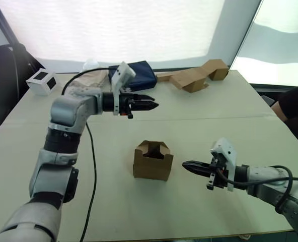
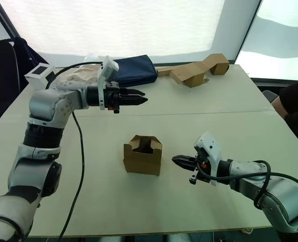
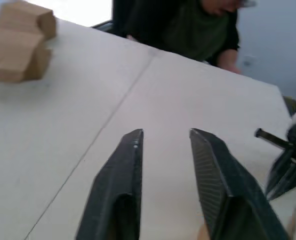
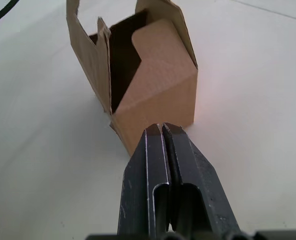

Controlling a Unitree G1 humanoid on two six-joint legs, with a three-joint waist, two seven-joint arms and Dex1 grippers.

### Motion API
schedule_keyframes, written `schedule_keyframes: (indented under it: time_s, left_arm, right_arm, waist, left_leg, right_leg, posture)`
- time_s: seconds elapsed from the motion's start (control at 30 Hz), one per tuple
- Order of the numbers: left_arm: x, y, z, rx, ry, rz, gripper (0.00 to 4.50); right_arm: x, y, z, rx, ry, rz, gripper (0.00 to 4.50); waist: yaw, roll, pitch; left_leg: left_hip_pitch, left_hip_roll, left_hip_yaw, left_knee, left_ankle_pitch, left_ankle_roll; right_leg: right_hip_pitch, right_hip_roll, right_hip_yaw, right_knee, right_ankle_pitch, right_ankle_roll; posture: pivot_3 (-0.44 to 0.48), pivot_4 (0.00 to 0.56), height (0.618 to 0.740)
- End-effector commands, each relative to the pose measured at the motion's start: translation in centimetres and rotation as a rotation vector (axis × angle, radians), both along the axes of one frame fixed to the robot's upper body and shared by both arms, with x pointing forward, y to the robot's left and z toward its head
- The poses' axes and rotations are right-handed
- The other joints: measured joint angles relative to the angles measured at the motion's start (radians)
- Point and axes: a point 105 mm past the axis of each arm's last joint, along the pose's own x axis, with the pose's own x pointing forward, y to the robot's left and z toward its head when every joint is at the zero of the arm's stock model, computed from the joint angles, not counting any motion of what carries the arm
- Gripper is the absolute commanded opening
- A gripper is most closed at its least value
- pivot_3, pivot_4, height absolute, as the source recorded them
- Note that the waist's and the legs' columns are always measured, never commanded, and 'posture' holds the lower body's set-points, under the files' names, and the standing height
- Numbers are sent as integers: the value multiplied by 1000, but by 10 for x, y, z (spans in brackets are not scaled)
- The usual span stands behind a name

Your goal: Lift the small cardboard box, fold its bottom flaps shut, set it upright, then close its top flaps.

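From the head camera, you see the small cardboard box (image 1: 153, 161) standing upright on the pale table (image 1: 229, 116), near its middle, with its top flaps (image 1: 154, 148) raised and the inside dark. Its bottom flaps are hidden underneath. Your left gripper (image 1: 154, 105) hangs in the air above and behind the box, holding nothing. Your right gripper (image 1: 185, 166) hovers just beside the box's right side, apart from it. A bent cardboard piece (image 1: 194, 76), a dark blue bag (image 1: 141, 74) and a white cube (image 1: 41, 81) sit along the far edge.

In the left wrist view, the fingers (image 3: 120, 195) stand parted over bare table; a seated person (image 3: 198, 30) is cut off at the top.

In the right wrist view, the fingers (image 4: 155, 180) are pressed together, empty, pointing at a box corner.
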Motion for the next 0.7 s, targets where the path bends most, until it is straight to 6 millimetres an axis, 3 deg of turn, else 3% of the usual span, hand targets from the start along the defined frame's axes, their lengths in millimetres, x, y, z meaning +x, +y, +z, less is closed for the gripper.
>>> schedule_keyframes:
  time_s: [0.03, 0.13, 0.33, 0.47, 0.7]
  left_arm:
    - [-13, 21, -15, -43, -3, 139, 84]
    - [-33, 37, -56, 50, 40, 187, 84]
    - [-58, 72, -112, 198, 78, 251, 84]
    - [-66, 72, -124, 179, 111, 235, 84]
    - [-79, 53, -143, 179, 146, 175, 84]
  right_arm:
    - [3, -7, -5, -24, -12, -31, 0]
    - [1, -9, -12, -31, 7, -32, 0]
    - [0, -8, -21, -25, 28, -33, 0]
    - [10, -10, -31, -60, 13, -74, 0]
    - [9, 9, -36, -40, 24, -8, 0]
  waist:
    - [-2, 1, -1]
    - [-3, 1, -1]
    - [0, 1, -1]
    - [3, 0, -2]
    - [-3, 0, -2]
  left_leg:
    - [1, 0, 1, 0, 0, 0]
    - [0, 0, 1, -1, 1, -1]
    - [2, -1, 1, -1, 2, -4]
    - [2, -2, 0, -1, 2, -4]
    - [2, -1, 0, -1, 2, -3]
  right_leg:
    - [0, -2, 0, 1, 0, 0]
    - [0, -3, 1, 0, 0, 0]
    - [1, -4, 1, 2, 0, 0]
    - [2, -4, 0, 1, 0, 0]
    - [2, -4, -1, 0, 0, 0]
  posture:
    - [0, 150, 740]
    - [0, 150, 740]
    - [0, 150, 740]
    - [0, 150, 740]
    - [0, 150, 740]
